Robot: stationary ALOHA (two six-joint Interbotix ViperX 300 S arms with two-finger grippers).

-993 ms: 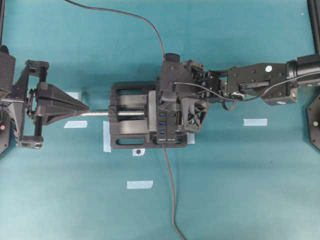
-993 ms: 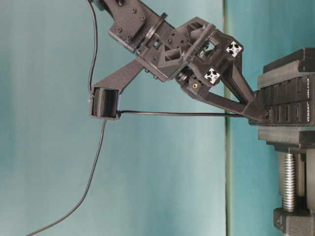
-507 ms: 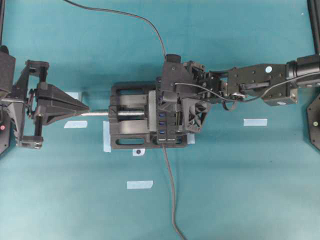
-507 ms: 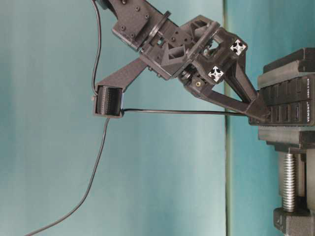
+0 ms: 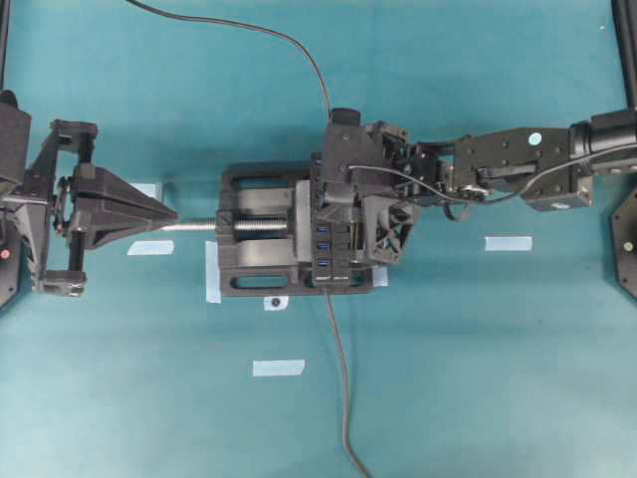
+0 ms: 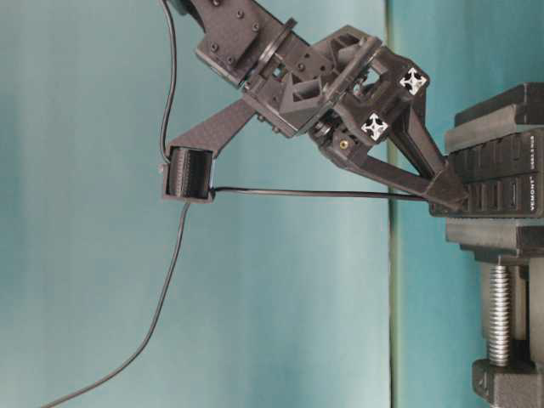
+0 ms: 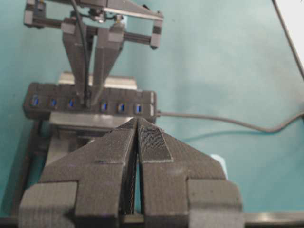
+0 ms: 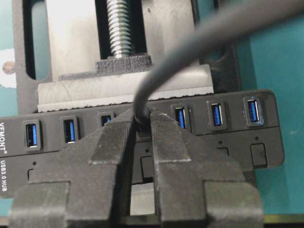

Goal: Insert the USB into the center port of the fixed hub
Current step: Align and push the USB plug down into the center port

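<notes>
Where the black vise (image 5: 261, 244) sits near the middle of the teal table (image 5: 478, 378), the fixed hub (image 8: 228, 142) is clamped in it — a long, narrow black bar with a row of blue-tongued ports and small square switches below them. At the center port (image 8: 142, 124) the USB (image 8: 141, 118) is a small black plug, mostly hidden between the fingertips, and its thin dark-grey cable (image 6: 314, 195) runs straight back from the hub face to a clip on the arm, then hangs loose. How deep the plug sits in the port cannot be told.

Reaching in from the table's right edge, the right gripper (image 8: 141, 124) slants down onto the hub, its fingers drawn narrow and pinching the plug where the cable leaves it. Near the left edge the left gripper (image 7: 137, 124) lies level, pointing along the vise screw (image 5: 199, 226) towards the hub, with its two pads pressed together on nothing.

White lettering at the hub's end reads "VEMONT" and "USB3.0 HUB". The hub's own thicker cable (image 5: 338, 378) leaves that same end and trails toward the table's near edge.
</notes>
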